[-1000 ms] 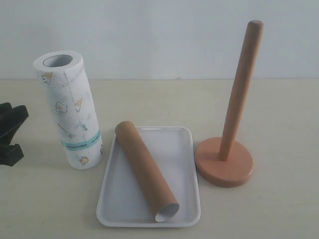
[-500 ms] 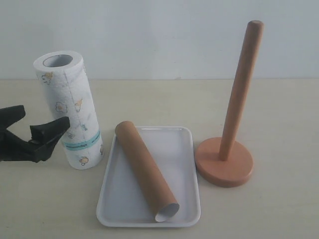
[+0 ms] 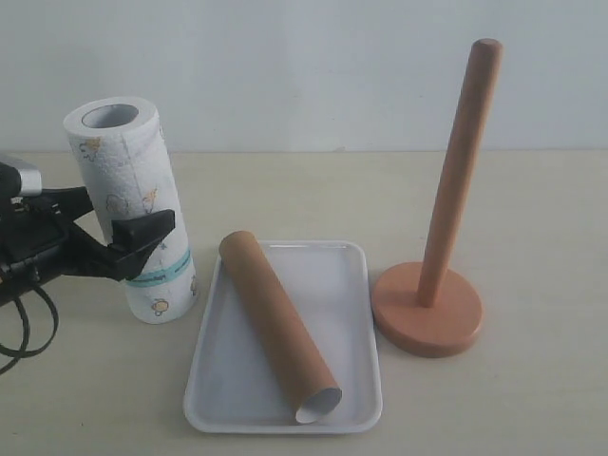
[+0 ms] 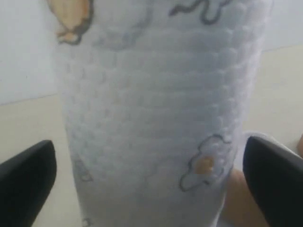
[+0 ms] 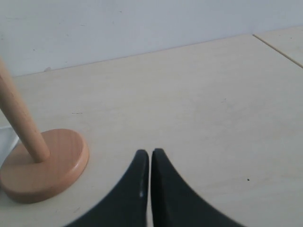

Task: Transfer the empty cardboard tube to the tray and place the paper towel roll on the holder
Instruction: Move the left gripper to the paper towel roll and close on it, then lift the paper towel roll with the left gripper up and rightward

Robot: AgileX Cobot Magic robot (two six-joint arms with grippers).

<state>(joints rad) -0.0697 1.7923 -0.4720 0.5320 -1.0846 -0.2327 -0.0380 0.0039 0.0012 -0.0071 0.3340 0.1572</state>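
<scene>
The paper towel roll (image 3: 133,204) stands upright at the left of the table, white with egg prints and a teal band. My left gripper (image 3: 128,220) is open, one finger on each side of the roll at mid height. In the left wrist view the roll (image 4: 156,118) fills the space between the black fingers (image 4: 28,177), with a small gap on each side. The empty cardboard tube (image 3: 277,325) lies diagonally in the white tray (image 3: 350,285). The holder (image 3: 429,309) stands bare to the right of the tray. My right gripper (image 5: 150,155) is shut and holds nothing, well away from the holder's base (image 5: 47,165).
The pale table ends at a white wall behind. A black cable (image 3: 24,328) loops from the left arm near the table's left edge. The holder's pole (image 3: 461,157) rises tall beside the tray.
My left gripper has come in from the left edge, opened wide, and moved right until its fingers straddle the paper towel roll. Tube, tray and holder have not moved.
</scene>
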